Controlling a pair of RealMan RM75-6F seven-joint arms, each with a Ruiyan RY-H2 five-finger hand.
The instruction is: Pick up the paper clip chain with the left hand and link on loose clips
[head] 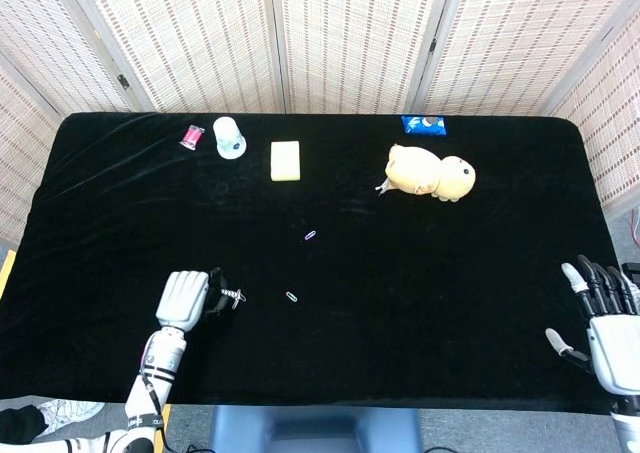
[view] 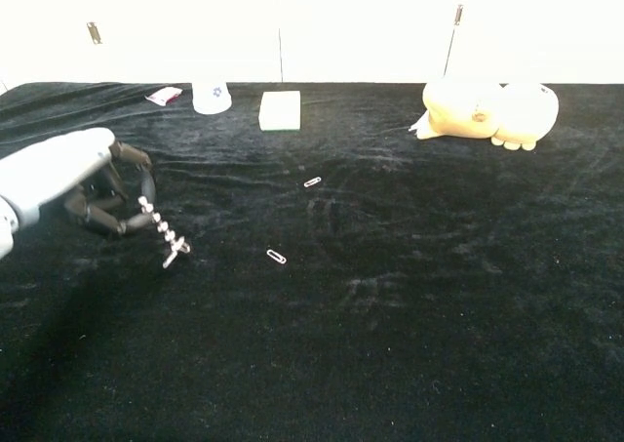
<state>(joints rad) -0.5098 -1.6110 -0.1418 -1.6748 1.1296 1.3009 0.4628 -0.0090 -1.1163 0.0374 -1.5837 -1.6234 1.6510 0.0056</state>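
Chest view crops left hand (view: 68, 183) holding chain (view: 164, 234).

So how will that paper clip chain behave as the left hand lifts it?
Likely stiff: the paper clip chain juts from the left hand in a straight row of shiny beads. Probably very light, given its small size. It may wobble, since only one end is held.
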